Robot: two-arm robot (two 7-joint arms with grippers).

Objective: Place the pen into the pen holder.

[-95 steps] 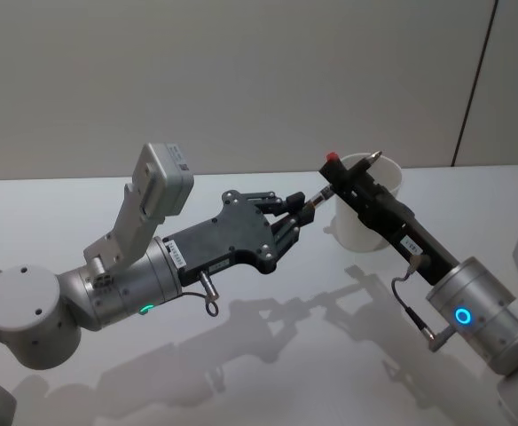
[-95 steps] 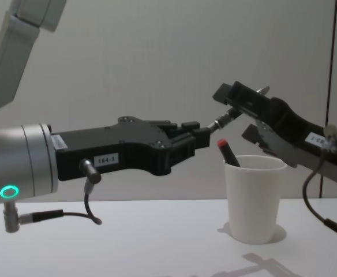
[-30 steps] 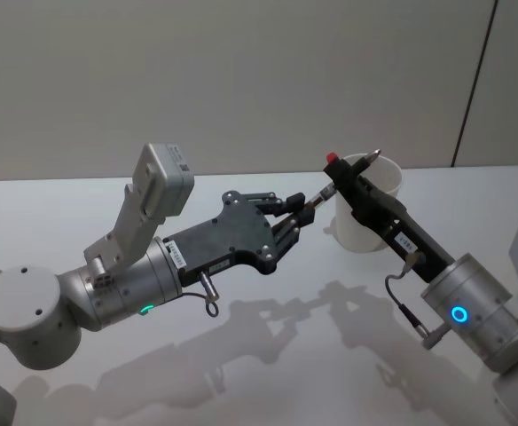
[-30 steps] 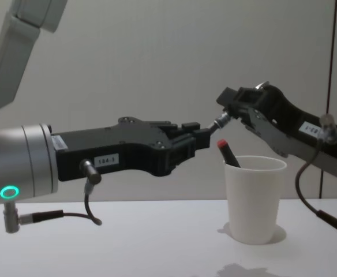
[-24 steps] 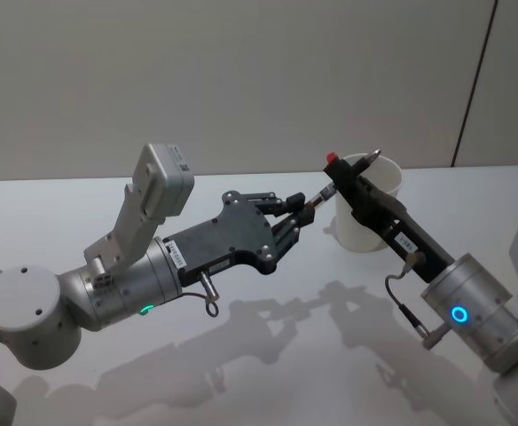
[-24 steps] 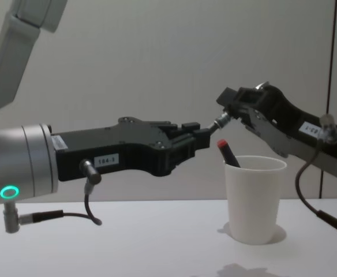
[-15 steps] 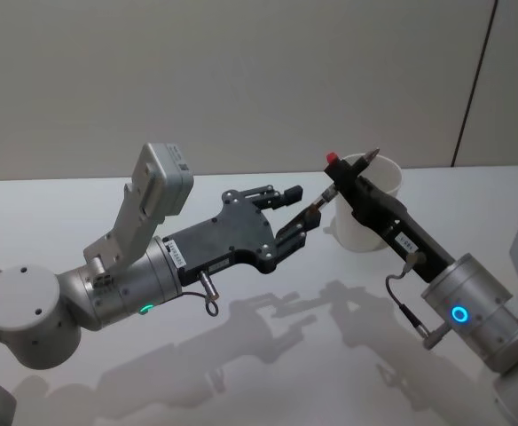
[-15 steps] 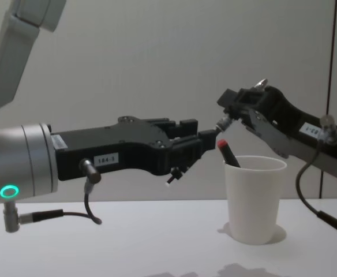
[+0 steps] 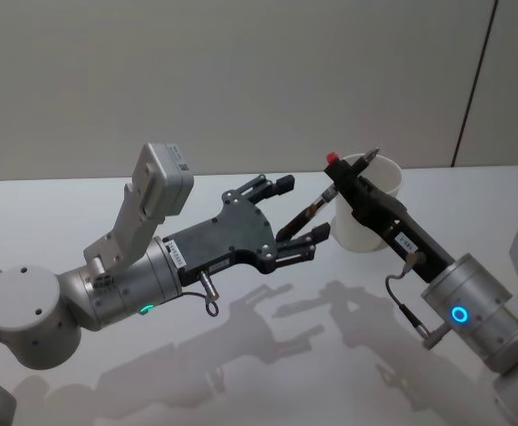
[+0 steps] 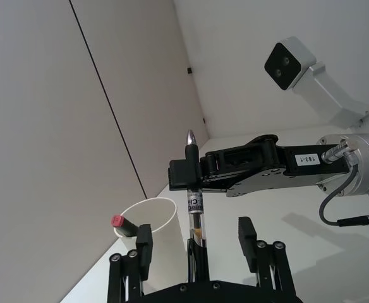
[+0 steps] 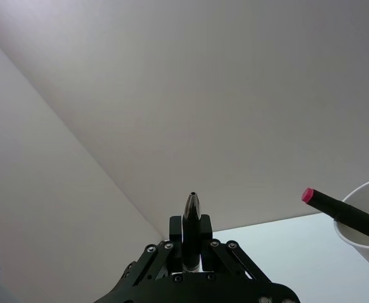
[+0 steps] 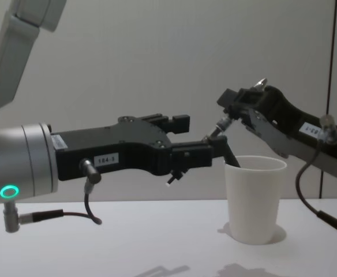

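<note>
The pen (image 9: 308, 209) is a slim clear-barrelled one with a metal tip, held slanted in the air. My right gripper (image 9: 344, 180) is shut on its upper part, next to the rim of the pen holder (image 9: 351, 232), a white paper cup. My left gripper (image 9: 302, 208) is open, one finger on each side of the pen's lower end without touching it. In the left wrist view the pen (image 10: 194, 211) stands between the spread fingers (image 10: 246, 235), with the right gripper (image 10: 186, 172) clamped near its tip. From the chest, the pen holder (image 12: 255, 199) stands below both grippers.
A dark marker with a red cap (image 9: 333, 159) leans inside the cup, also seen from the right wrist (image 11: 336, 209). The white table (image 9: 268, 355) spreads out in front of the arms. A plain wall stands behind.
My left gripper has opened and let go of the pen. The right gripper moved in earlier and now holds the pen alone; the pen itself has barely moved.
</note>
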